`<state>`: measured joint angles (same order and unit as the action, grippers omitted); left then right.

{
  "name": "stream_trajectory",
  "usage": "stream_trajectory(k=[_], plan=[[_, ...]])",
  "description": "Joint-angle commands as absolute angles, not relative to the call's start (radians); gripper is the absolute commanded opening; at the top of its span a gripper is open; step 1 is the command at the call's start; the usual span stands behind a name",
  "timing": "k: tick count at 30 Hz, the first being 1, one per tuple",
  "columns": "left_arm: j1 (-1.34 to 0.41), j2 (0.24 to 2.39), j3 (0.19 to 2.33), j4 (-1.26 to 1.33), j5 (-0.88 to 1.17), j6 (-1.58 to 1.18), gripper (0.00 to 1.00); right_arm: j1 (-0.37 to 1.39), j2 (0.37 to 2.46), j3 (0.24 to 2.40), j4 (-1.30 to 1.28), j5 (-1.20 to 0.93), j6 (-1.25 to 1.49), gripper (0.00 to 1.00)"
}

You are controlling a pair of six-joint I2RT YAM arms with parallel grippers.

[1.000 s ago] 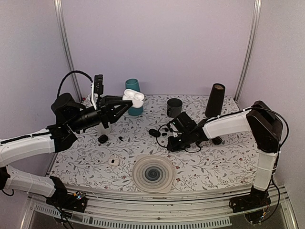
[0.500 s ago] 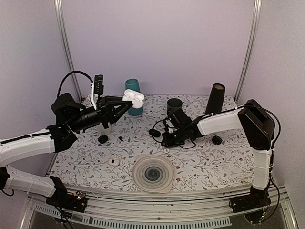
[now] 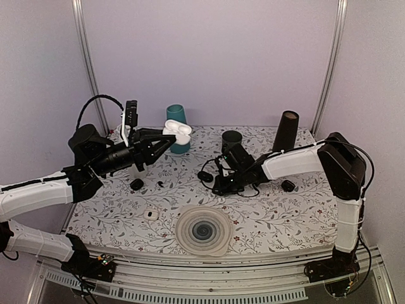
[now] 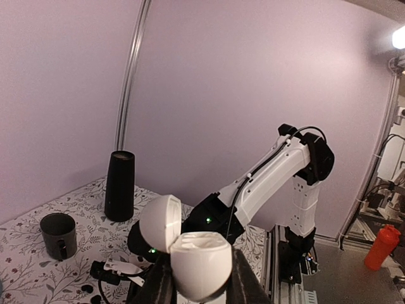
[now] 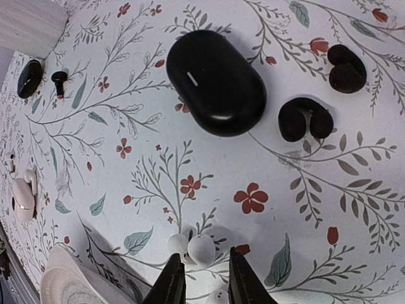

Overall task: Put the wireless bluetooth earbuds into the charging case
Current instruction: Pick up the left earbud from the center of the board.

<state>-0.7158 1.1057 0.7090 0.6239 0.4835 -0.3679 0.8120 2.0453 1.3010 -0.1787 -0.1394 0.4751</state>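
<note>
The left claw (image 3: 169, 138) hangs above the worktop (image 3: 285, 215) with its fingers closed on the lower half of a white case (image 3: 179, 130). The lid is swung open and tips to the claw's left in the wrist view. A teal cup (image 3: 177, 115) stands just behind the case. On the worktop below this claw lies a small black lump (image 3: 137, 184). Nearer the arm bases are a tiny white piece (image 3: 150, 214) and a round ribbed mat (image 3: 202, 231). The right claw (image 5: 204, 256) is down near the worktop, right of the mat's far edge, with its fingers a little apart. A white earbud (image 5: 200, 247) lies on the worktop just ahead of the tips, clamped by neither finger. A second white bit (image 5: 217, 295) shows low in the gap, and whether a finger touches it I cannot tell. Further ahead of this claw lies a closed black case (image 5: 216, 82). To that case's right are two black earbuds (image 5: 305, 119), apart from each other and from the case. Beyond the right claw stand a dark mug (image 3: 231, 142) and, further right, a tall black cylinder (image 3: 286, 133).
</note>
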Motion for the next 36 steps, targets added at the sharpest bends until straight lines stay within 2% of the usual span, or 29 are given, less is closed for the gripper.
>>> stream_trajectory(k=[1, 18, 36], plan=[[-0.701, 1.105, 0.701, 0.650, 0.494, -0.374, 0.00, 0.821, 1.957, 1.256, -0.130, -0.106, 0.451, 0.24], [-0.695, 1.089, 0.702, 0.637, 0.495, -0.374, 0.00, 0.870, 1.992, 1.320, -0.177, -0.197, 0.161, 0.24], [-0.692, 1.086, 0.709, 0.626, 0.497, -0.371, 0.00, 0.818, 2.102, 1.366, -0.210, -0.261, 0.171, 0.24]])
